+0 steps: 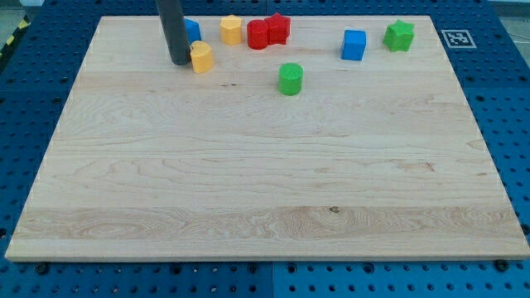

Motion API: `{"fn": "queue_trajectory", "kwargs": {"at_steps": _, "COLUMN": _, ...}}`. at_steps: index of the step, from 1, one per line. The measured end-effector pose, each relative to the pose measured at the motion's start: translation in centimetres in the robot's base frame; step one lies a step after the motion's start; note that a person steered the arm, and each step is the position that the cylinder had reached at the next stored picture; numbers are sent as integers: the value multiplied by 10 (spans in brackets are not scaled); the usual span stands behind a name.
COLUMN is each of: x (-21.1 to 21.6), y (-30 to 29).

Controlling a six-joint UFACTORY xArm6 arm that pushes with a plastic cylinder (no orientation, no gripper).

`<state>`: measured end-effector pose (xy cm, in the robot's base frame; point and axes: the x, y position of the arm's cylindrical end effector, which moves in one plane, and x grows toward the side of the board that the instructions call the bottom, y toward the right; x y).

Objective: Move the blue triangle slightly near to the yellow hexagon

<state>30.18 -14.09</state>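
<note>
Camera view of the wooden worktop point(265, 182). The blue triangle point(192, 30) sat in the upper left of the frame, near the top edge of the worktop, largely hidden behind the dark rod point(173, 29), so that only a blue sliver showed on the rod's right and its shape could not be confirmed. The arm carried no hand and held nothing; my tip point(180, 62) rested on the worktop just below the blue triangle and immediately left of a yellow block point(201, 57), seemingly touching it. The yellow hexagon point(231, 30) lay to the right of the blue triangle, apart from it, along the top edge. Just right of the hexagon stood two red blocks point(268, 31), touching one another. A green cylinder point(291, 79) lay below them, nearer the centre. A blue cube point(354, 45) and a green star-like block point(399, 36) occupied the upper right. A black-and-white square marker point(456, 38) sat beyond the worktop's upper right corner; no legible writing appeared.
</note>
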Motion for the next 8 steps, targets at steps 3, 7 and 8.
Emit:
{"fn": "queue_trajectory", "kwargs": {"at_steps": 3, "x": 12, "y": 82}}
{"fn": "queue_trajectory", "kwargs": {"at_steps": 7, "x": -84, "y": -99}}
{"fn": "queue_trajectory", "kwargs": {"at_steps": 8, "x": -111, "y": -94}}
